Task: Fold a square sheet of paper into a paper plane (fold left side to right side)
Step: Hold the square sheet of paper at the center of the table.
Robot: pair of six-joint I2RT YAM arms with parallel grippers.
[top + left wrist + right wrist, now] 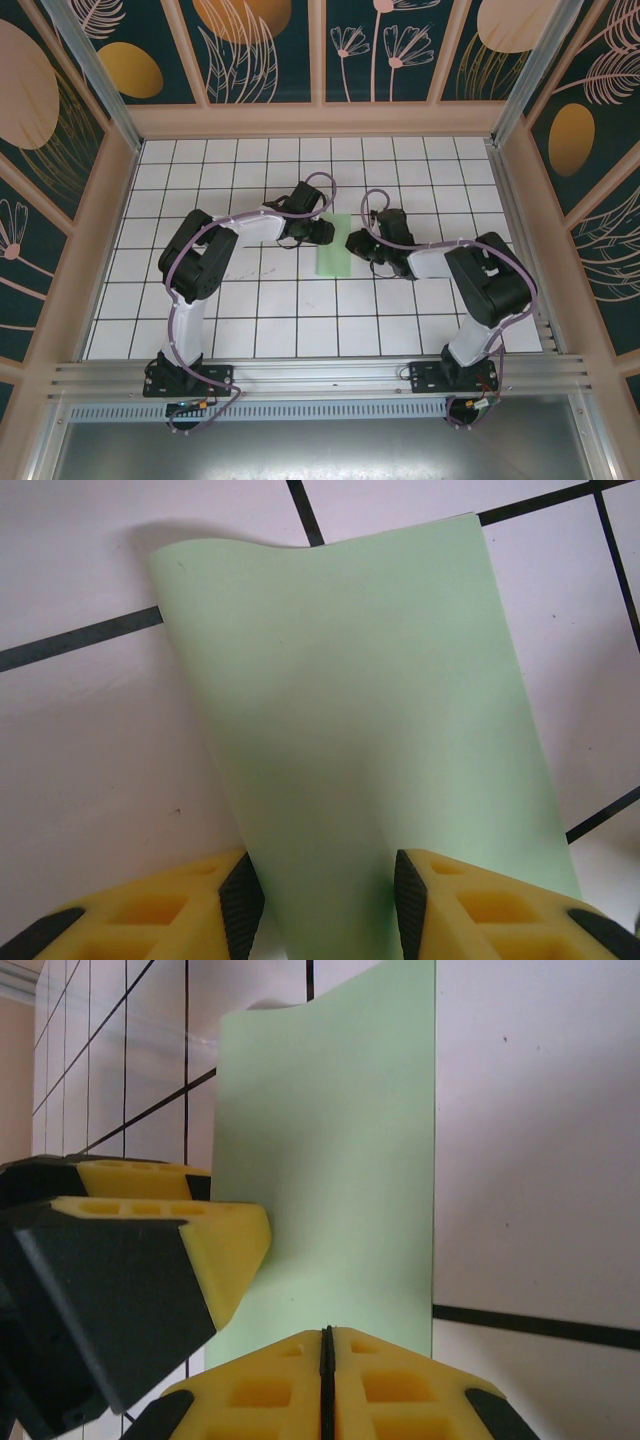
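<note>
So the square sheet of paper (333, 260) is already down to a narrow upright strip, sitting just right of centre in the top view on the white tiled desk (250, 320), right between the two arms. To me that reads as the left-to-right fold having been made, and the step in hand being the flattening, since the paper isn't lying flat. In the left wrist view the strip (360, 710) bows up, and its upper left corner lifts off the tiles and throws a shadow. The left gripper (322, 232) sits at the strip's upper left edge. Its fingers (243, 905) are about half open at the bottom of the frame with the paper running into the gap between them. I honestly can't tell if the pads touch it or just straddle it. The right gripper (352, 243) is at the opposite long edge. Its fingers (270, 1395) are pressed together with just a thin seam showing, at the bottom of its frame where the paper (330, 1180) ends. Whether an edge is nipped in there or they're simply closed over it, no idea. The other arm's fingers (225, 1250) poke in from the left of that view. Next move, I'd guess: press along the folded edge to set a sharp crease while one arm pins the sheet so it doesn't skate.
</note>
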